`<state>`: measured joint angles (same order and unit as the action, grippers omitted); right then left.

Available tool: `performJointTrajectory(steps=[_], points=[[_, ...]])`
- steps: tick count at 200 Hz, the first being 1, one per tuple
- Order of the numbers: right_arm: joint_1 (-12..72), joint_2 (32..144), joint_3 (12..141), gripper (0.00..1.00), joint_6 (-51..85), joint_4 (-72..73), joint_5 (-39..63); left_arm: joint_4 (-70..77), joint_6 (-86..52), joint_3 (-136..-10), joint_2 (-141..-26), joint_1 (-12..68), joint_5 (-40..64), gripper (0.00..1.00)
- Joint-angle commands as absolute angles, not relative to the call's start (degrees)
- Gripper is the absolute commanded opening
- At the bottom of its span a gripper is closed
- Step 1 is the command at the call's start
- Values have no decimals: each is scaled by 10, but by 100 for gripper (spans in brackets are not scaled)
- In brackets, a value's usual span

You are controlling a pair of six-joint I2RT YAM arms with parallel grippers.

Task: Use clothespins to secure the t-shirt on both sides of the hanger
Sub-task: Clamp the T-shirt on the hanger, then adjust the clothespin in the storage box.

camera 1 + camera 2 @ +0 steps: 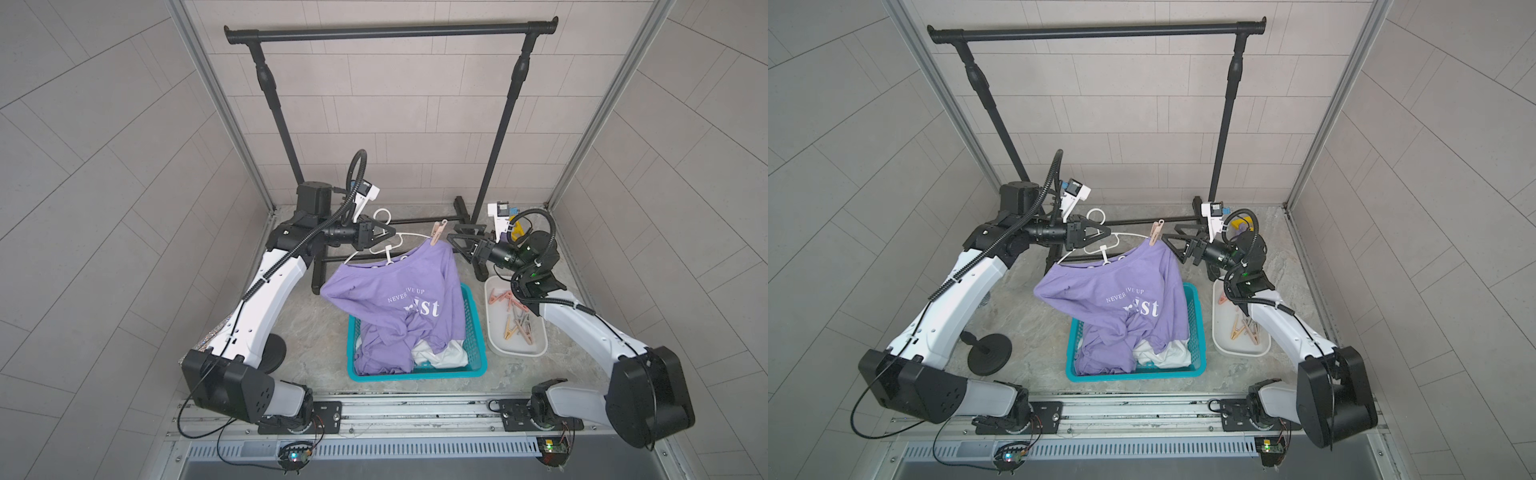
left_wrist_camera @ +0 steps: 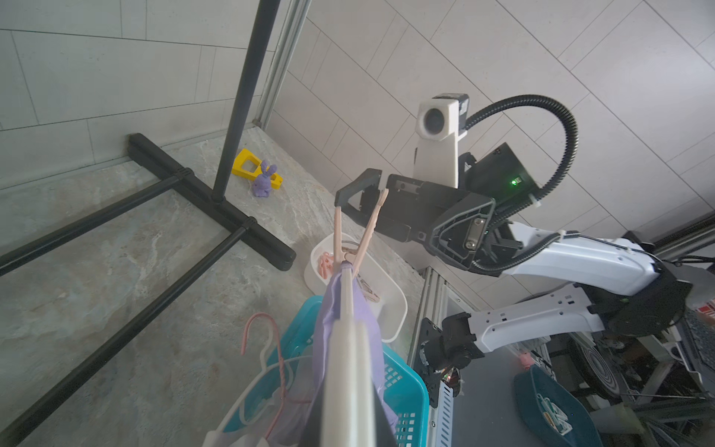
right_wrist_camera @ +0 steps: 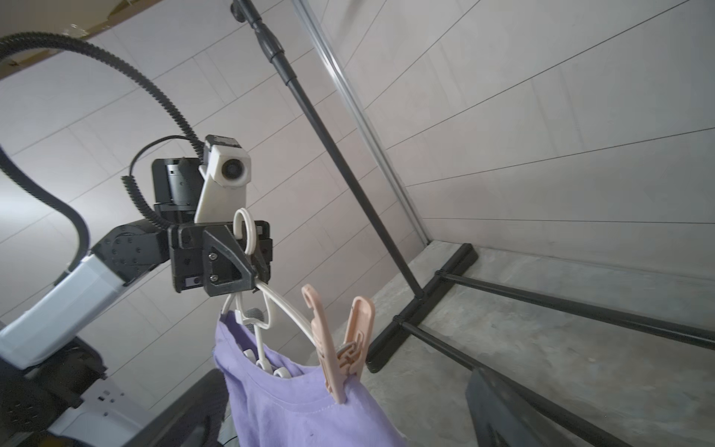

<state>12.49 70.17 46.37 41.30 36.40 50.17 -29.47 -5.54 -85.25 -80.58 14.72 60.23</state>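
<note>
Clothespin [image 1: 437,235] just beside spread right fingers [image 2: 458,224]

Peach clothespin [image 3: 329,360] clipping purple tee [image 1: 395,291] to wht hanger [image 3: 288,306], spare pins [image 1: 515,328] in tray [image 1: 534,347]

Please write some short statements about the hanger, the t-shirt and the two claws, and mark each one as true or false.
1. The left claw is shut on the white hanger. True.
2. The right claw grips the clipped clothespin. False: it stands open beside it, apart.
3. Two clothespins hold the purple t-shirt. False: only one does, on the side near the right claw.
4. The t-shirt's lower part lies in the teal basket. True.
5. The hanger hangs on the black rack. False: the left claw holds it, away from the top bar.
</note>
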Motion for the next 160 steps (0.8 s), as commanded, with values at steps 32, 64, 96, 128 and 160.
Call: performJointTrajectory(steps=[32, 64, 96, 128, 160], points=[[127, 604, 480, 100, 260, 13, 291, -294, -60, -820, -762, 170, 522, 0], [126, 592, 496, 100, 257, -104, 225, -288, -84, -806, -742, 181, 478, 0], [126, 589, 497, 100, 259, -202, 175, -274, -112, -798, -731, 193, 451, 0], [125, 576, 492, 98, 268, -289, 90, -269, -139, -799, -722, 204, 422, 0], [123, 554, 489, 93, 290, -372, -1, -268, -147, -786, -706, 223, 364, 0]])
